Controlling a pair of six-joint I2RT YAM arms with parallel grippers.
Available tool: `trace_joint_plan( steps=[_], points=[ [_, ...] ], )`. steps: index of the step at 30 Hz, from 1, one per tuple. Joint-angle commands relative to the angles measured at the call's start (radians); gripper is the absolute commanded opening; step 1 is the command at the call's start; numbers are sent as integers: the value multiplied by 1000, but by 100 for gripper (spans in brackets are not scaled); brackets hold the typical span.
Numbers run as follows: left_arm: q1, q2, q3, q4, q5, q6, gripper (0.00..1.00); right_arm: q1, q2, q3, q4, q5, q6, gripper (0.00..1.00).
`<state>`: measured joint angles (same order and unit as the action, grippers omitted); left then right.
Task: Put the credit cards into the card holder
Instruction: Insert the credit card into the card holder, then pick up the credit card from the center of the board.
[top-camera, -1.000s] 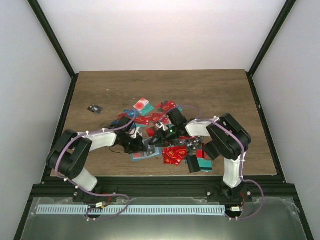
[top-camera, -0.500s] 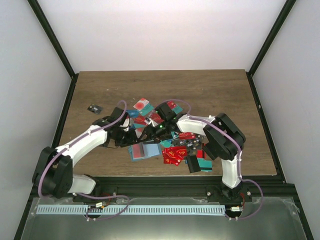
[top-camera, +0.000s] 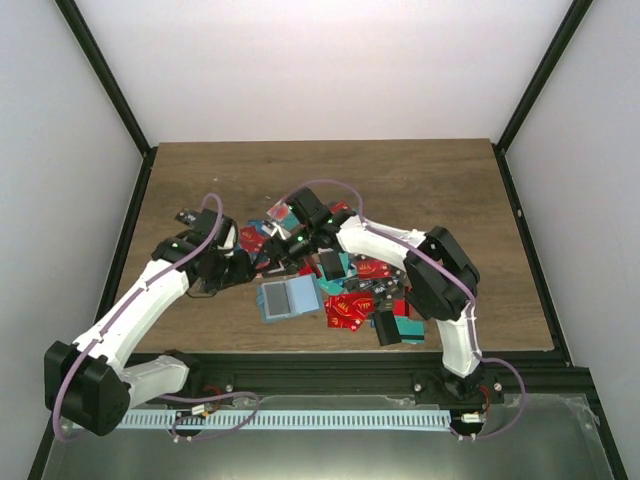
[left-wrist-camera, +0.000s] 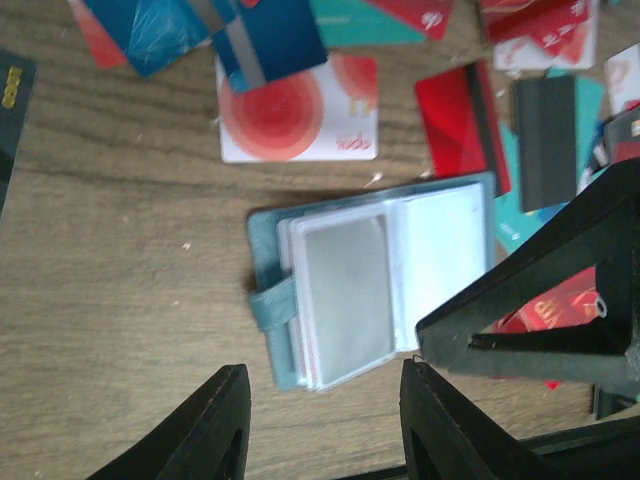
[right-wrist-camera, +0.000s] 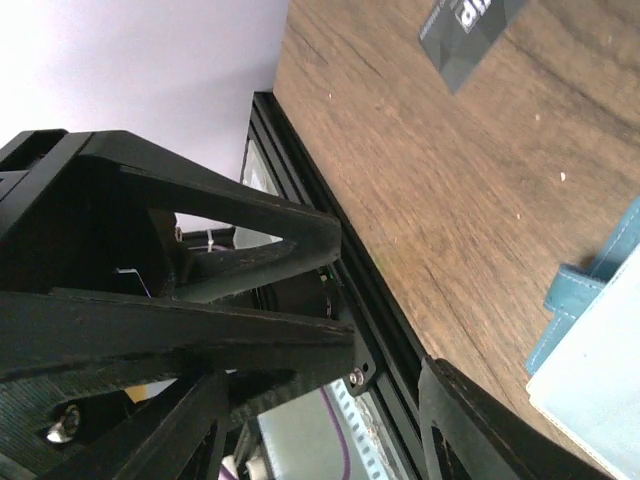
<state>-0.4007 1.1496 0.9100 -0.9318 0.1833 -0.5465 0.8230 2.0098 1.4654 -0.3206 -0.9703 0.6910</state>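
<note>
Left hand (left-wrist-camera: 322, 400) first: its 2 fingers stand apart with nothing between them, so it is open and empty, hanging over bare wood. Just ahead of those fingertips lies the card holder (left-wrist-camera: 350, 290), flat on the counter (top-camera: 420, 180) not far from its near edge, a little left of middle. It is spread like a book, clear sleeves up, strap tab pointing to the left edge. That lay makes sense, since upturned pockets can take a card from above. Whether any sleeve is filled, I cannot tell.

Right hand (right-wrist-camera: 322, 380) is open too, nothing between its fingers, hanging well above the counter beyond the holder toward the far edge.

Further out, the credit cards (top-camera: 350, 300) sprawl in a loose heap from mid-counter to the near edge, right of the holder. A white card with a red blot (left-wrist-camera: 298, 110) lies near the holder, not touching, and a black case (left-wrist-camera: 545, 140) sits among the reds.

My read: both hands are free, so picking a card comes next. An overlapping card offers the easier edge.
</note>
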Motion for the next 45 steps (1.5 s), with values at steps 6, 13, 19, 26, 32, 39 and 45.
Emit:
trace_joint_plan(
  steps=[6,13,19,26,32,39,45],
  points=[
    [-19,-27,139,47,121,10,44,-49,-160,91,-157,190,-90,56],
    [-17,-3,184,107,206,14,45,-209,-347,-63,-221,318,-106,58],
    [-28,58,181,222,331,2,44,-388,-532,-283,-256,383,-75,60],
    [-122,172,176,332,414,26,40,-447,-697,-557,-292,380,-35,64],
    [-258,307,160,357,436,80,31,-444,-893,-869,-158,225,59,66],
    [-355,453,129,364,408,114,23,-390,-1025,-1114,56,156,212,67],
    [-394,560,141,379,372,117,20,-297,-1025,-1218,227,215,348,67]
  ],
)
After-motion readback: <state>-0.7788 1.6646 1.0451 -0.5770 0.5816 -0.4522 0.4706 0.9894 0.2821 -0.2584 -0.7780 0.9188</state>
